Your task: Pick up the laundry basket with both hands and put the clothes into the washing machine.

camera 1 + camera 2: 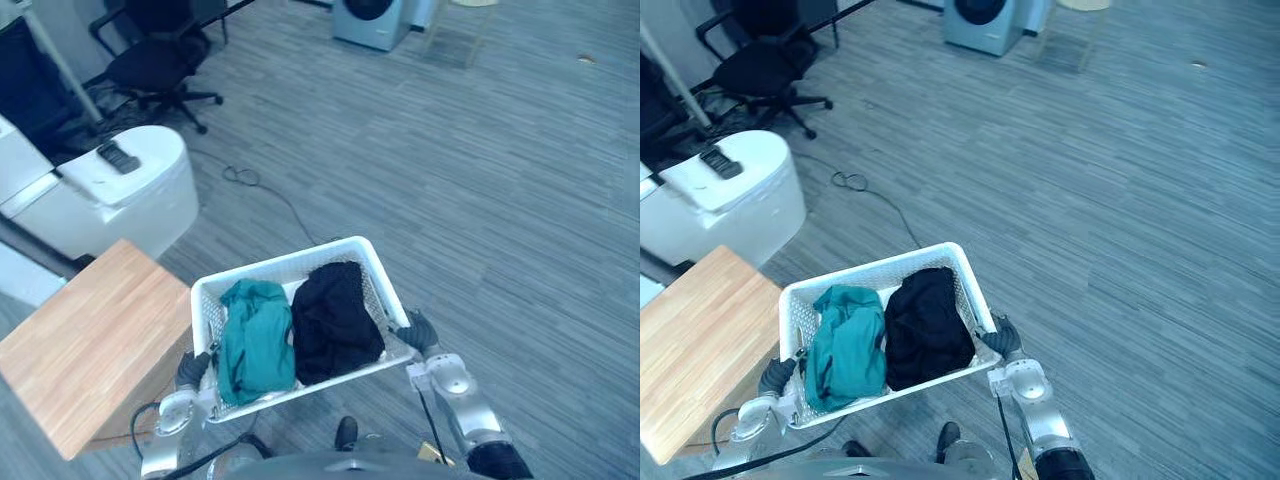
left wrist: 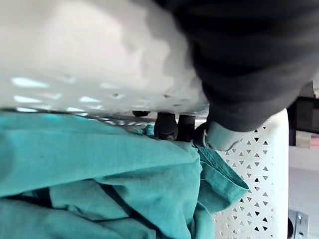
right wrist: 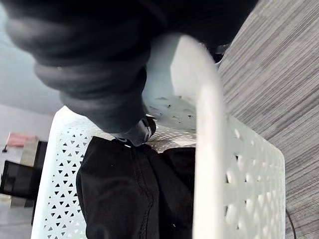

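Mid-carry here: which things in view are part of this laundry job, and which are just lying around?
Job:
- basket, gripped at its ends by left hand and right hand
- teal garment and black garment inside it
- washing machine, far across the floor

Lying about:
- wooden table
- office chair
- white unit with a remote on top

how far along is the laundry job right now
Done: the basket looks picked up, with the left hand and right hand curled over its opposite rims. In hand: it is being carried with the teal garment and black garment inside. Left: the washing machine stands far across the floor, so the walk over and the loading are not yet done.
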Controlling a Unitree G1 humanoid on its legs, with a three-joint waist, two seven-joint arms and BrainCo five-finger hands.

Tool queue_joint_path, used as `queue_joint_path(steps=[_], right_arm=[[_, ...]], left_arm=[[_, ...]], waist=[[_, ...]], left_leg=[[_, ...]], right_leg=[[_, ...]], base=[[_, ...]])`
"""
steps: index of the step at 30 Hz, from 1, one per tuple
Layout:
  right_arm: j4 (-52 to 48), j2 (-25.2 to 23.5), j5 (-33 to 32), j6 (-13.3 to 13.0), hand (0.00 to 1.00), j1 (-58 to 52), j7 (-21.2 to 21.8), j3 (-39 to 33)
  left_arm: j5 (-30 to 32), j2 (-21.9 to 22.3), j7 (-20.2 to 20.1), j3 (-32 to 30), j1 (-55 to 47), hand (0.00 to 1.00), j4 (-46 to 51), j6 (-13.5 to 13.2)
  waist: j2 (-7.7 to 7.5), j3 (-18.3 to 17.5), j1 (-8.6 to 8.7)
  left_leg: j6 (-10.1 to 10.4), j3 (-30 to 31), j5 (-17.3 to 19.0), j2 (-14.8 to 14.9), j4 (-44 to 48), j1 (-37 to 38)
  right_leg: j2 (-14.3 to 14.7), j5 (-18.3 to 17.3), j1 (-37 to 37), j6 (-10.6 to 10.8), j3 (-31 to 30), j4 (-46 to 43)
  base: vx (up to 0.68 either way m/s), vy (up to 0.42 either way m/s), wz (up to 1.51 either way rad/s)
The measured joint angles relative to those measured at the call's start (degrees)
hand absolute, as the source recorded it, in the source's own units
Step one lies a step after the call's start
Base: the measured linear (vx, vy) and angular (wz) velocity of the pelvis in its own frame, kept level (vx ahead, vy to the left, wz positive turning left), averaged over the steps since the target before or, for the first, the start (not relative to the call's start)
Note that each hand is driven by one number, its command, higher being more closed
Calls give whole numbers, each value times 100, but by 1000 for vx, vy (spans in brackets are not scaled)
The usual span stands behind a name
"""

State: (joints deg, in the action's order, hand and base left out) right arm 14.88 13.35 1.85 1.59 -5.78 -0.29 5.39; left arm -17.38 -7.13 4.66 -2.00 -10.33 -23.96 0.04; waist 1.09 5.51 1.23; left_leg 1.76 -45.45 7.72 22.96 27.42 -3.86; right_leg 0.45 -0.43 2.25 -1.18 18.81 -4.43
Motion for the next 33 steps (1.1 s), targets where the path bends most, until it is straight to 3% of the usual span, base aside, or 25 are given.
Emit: queue_joint_path(steps=[2,3,4,5,6,7,8,10,11,13,14,15,16,17,19,20,22,23,24,26,28,30,31,32,33], right_arm=[[-301,-14,-2,-77,100,-236,-41,-13],[-347,-19,-2,-117,100,-292,-88,-46],[-347,-37,-2,-116,100,-334,-117,-100],[-349,-35,-3,-116,100,-331,-124,-117],[-385,2,-44,-116,100,-308,-151,-153],[-436,91,-92,-123,100,-304,-157,-177],[-450,114,-194,-127,100,-304,-146,-214],[-452,115,-200,-127,100,-326,-110,-213],[-453,113,-199,-127,100,-380,-105,-216],[-452,118,-200,-128,100,-495,-103,-282],[-427,119,-207,-128,100,-489,-104,-360],[-430,112,-209,-136,100,-478,-101,-361],[-439,46,-208,-139,100,-463,-108,-371],[-451,27,-208,-140,100,-472,-107,-362],[-443,-65,-208,-191,100,-607,-99,-376],[-431,-164,-208,-190,100,-627,-109,-397],[-216,-332,-204,-187,100,-651,-109,-447],[-156,-356,-203,-185,100,-691,-108,-455],[-80,-397,-203,-186,100,-777,-102,-509],[-53,-468,-203,-187,100,-794,-96,-513],[-119,-551,-214,-190,100,-847,-102,-568],[-355,-598,-223,-191,100,-979,-109,-668],[-388,-599,-223,-190,100,-988,-109,-674],[-427,-627,-224,-189,100,-1005,-110,-667],[-455,-632,-223,-189,100,-1014,-112,-667]], left_arm=[[-1,-18,-4,-4,-6,100,-35,0],[-5,-8,-2,-8,-37,100,-36,-5],[-5,53,-10,-2,-100,100,-35,-7],[-9,104,-9,2,-150,100,-34,-10],[-56,216,-5,3,-202,100,-30,-15],[-143,321,-5,36,-216,100,46,-30],[-165,356,-6,36,-219,100,106,-67],[-164,308,-14,38,-216,100,85,-79],[-159,296,-19,38,-235,100,73,-74],[-149,325,-91,77,-240,100,76,-65],[-151,329,-112,98,-236,100,83,-97],[-152,328,-110,95,-234,100,79,-97],[-155,306,-106,73,-240,100,74,-97],[-158,289,-111,38,-262,100,85,-101],[-155,251,-115,34,-356,100,128,-138],[-154,186,-112,43,-342,100,126,-128],[-152,14,-109,97,-345,100,134,-97],[-147,2,-110,117,-391,100,142,-74],[-146,-37,-108,207,-445,100,161,-21],[-124,-153,-102,300,-412,100,221,-6],[-94,-224,-54,358,-377,100,328,-6],[-91,-267,-35,446,-271,100,353,-6],[-91,-298,-35,456,-231,100,354,-6],[-74,-343,-30,465,-174,100,353,-7],[-46,-360,-18,468,-158,100,351,-7]], waist=[[132,113,-77],[261,231,-111],[291,271,-133],[257,293,-129],[271,288,-135],[228,303,-162],[238,305,-220],[309,286,-260],[359,272,-270],[543,262,-305],[592,259,-363],[608,246,-385],[544,189,-419],[386,140,-442],[-57,-69,-399],[-200,-64,-335],[-395,28,-246],[-391,43,-246],[-321,92,-174],[-237,234,-89],[-109,338,54],[-113,362,151],[-109,355,175],[-200,295,160],[-245,266,159]], left_leg=[[-281,132,27,795,1324,-145],[-960,480,-269,1242,2132,-356],[-1216,1247,-556,1240,2671,-796],[-1001,1711,-446,1012,2872,-1035],[-410,2488,-85,224,2929,-1397],[-68,2950,158,-561,2507,-1635],[35,3003,248,-935,1885,-1682],[212,2971,135,-1219,294,-1710],[411,3042,-223,-1294,-915,-1698],[783,3647,-838,-1306,-2306,-1708],[816,3943,-861,-1179,-2389,-1787],[781,3955,-885,-1137,-2329,-1774],[514,3949,-1125,-1199,-2058,-1803],[392,3903,-1159,-1302,-1828,-1869],[-204,3576,-774,-1837,-858,-2013],[-240,3500,-545,-1992,-659,-1992],[-521,3307,102,-2358,-240,-1497],[-580,3313,212,-2419,-249,-1292],[-668,3458,427,-2488,-316,-877],[-674,3628,650,-2508,-591,-240],[-662,3799,726,-2508,-971,260],[-605,3926,825,-2504,-1300,715],[-521,3947,892,-2502,-1434,907],[-401,3975,1052,-2553,-1704,1241],[-345,4004,1141,-2570,-1794,1399]], right_leg=[[367,-233,-354,-227,-235,279],[572,-323,-498,-338,-447,290],[606,-374,-519,-382,-692,206],[575,-410,-471,-408,-810,137],[430,-430,-319,-441,-1102,28],[286,-435,-143,-455,-1342,30],[233,-428,-76,-467,-1508,105],[212,-405,-108,-494,-1517,335],[242,-408,-154,-478,-1503,416],[435,-484,-309,-354,-1583,478],[540,-566,-329,-232,-1660,343],[546,-680,-358,-231,-1718,230],[411,-1082,-263,-212,-1933,-268],[263,-1336,-62,-168,-2029,-644],[-350,-2081,498,411,-2249,-2477],[-492,-2072,718,583,-2292,-3293],[-971,-1066,1233,1041,-2242,-5140],[-1027,-626,1251,1046,-2222,-5394],[-1038,475,1291,903,-2166,-5814],[-1023,-341,1745,524,-1829,-6476],[-998,-962,2185,393,-1360,-5900],[-1010,-994,2434,434,-986,-4200],[-1021,-756,2442,474,-748,-3030],[-1050,-135,2365,515,-273,-1245],[-1056,35,2385,490,-168,-941]], base=[[-72,-167,-80],[-116,-82,-86],[-107,-40,-88],[-26,11,-91],[38,36,-99],[87,63,-120],[83,54,-104],[159,59,-90],[217,66,-65],[284,114,-41],[297,181,-57],[342,260,-82],[330,234,-73],[424,293,-87],[506,297,-53],[495,232,-12],[532,222,1],[659,258,13],[514,159,28],[591,128,30],[476,25,42],[463,-8,45],[569,-79,23],[611,-106,17],[804,-168,24]])
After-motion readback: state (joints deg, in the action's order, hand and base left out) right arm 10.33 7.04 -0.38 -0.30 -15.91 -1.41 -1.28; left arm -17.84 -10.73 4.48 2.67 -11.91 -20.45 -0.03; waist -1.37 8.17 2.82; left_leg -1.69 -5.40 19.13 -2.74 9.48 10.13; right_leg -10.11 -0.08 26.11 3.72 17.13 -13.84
